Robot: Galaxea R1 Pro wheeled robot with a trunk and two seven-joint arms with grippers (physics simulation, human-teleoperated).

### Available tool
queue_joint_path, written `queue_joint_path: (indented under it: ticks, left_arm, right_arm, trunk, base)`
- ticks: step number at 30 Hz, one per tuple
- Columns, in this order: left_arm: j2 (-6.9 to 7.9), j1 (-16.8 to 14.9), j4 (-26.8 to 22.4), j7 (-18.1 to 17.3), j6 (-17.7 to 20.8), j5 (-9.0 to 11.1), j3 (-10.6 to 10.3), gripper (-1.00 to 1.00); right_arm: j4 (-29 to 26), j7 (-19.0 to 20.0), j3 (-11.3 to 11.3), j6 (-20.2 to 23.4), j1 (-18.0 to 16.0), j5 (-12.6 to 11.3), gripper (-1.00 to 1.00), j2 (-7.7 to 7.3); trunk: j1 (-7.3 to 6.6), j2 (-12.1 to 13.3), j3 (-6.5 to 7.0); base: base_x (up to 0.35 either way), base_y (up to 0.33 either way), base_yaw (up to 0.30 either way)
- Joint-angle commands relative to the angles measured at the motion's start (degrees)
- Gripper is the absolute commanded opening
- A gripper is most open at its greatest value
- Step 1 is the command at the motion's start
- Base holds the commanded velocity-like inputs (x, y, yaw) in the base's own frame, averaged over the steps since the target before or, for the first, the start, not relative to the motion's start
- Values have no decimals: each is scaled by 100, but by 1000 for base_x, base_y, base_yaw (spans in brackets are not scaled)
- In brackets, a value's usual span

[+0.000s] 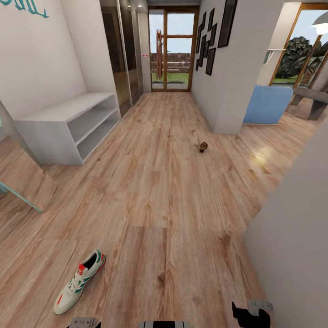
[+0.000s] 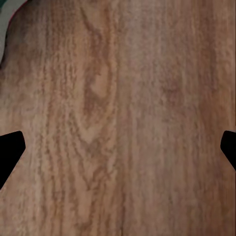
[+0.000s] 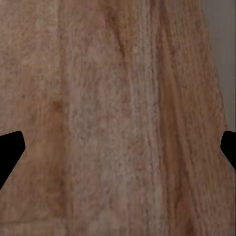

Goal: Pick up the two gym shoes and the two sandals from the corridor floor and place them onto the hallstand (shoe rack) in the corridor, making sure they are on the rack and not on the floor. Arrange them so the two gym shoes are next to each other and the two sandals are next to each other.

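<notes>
Near left on the light brown wood-plank corridor floor (image 1: 173, 191): one white sneaker with green side stripes (image 1: 80, 281). Farther ahead, right of centre, well apart from it: a small dark brown sandal (image 1: 203, 146). Against the left wall: a pale grey two-tier shelf unit (image 1: 68, 125).

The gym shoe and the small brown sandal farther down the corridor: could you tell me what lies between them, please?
Only bare corridor floor between gym shoe and sandal, per the head view.

Right pincer (image 1: 249, 314): black angular body, pale grey bracket on top. Left arm (image 1: 84, 323) end: grey plate with dark fasteners. Trunk (image 1: 163, 324): black block, light trim. Wrist views: fingertips (image 2: 10, 155) plain matte black wedges.
</notes>
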Motion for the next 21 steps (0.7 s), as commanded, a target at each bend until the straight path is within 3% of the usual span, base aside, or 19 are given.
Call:
queue_joint_path:
  ticks: [1, 12, 21]
  left_arm:
    - [-3, -4, 5, -41, -13, -26, 48, 100]
    - [-6, -3, 5, -41, -13, -26, 48, 100]
    - [1, -2, 5, -41, -13, -26, 48, 100]
  right_arm:
    - [4, 0, 28, -19, -2, -50, 100, 0]
    - [4, 0, 28, -18, 3, -46, 100, 0]
    - [8, 0, 28, -17, -1, -46, 100, 0]
  trunk:
    - [2, -1, -4]
    - [2, -1, -4]
    - [2, -1, -4]
  base:
    - [338, 0, 9]
    - [338, -5, 2]
    - [327, -93, 0]
